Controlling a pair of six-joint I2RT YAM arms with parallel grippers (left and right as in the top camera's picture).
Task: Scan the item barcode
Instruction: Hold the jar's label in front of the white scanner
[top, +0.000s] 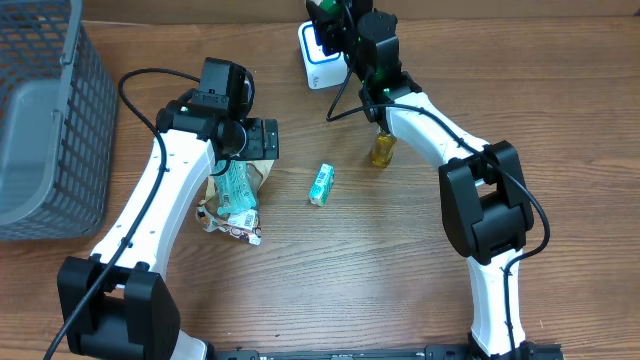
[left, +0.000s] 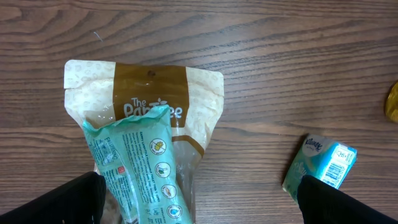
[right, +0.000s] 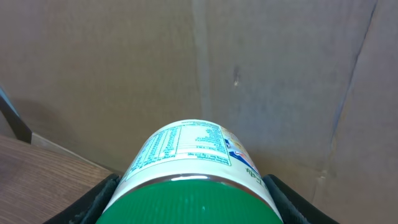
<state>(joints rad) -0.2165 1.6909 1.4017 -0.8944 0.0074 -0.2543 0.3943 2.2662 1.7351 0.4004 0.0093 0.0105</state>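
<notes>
Right gripper (right: 193, 200): jaws closed on the green-lidded canister (right: 189, 155), one finger on each side of its body just behind the lid.

Overhead, the canister sat at 12 o'clock on the table, raised and just beside the white scanner (top: 318, 60).

Left gripper (left: 200, 200): jaws spread wide and holding nothing. It hovered at 9 o'clock over a brown-and-white pouch (left: 149, 93) with a teal wipes pack (left: 140, 168) lying across it.

A Kleenex tissue pack (left: 320, 162) lay near table centre, and a yellow bottle (top: 381, 150) stood at 1 o'clock.

Handling, my judgement:
- The canister looked rigid and cylindrical and should not crush under the jaws.
- The glossy printed wrap was probably slick, so I expected it could roll or slip in a two-finger pinch.
- I could not tell its weight.
- The best hold seemed to be across the body below the ribbed lid, as gripped, leaving the label uncovered.

The wrist view showed the nutrition panel and part of the front label. I found no barcode, so it probably needs turning toward the scanner.
</notes>
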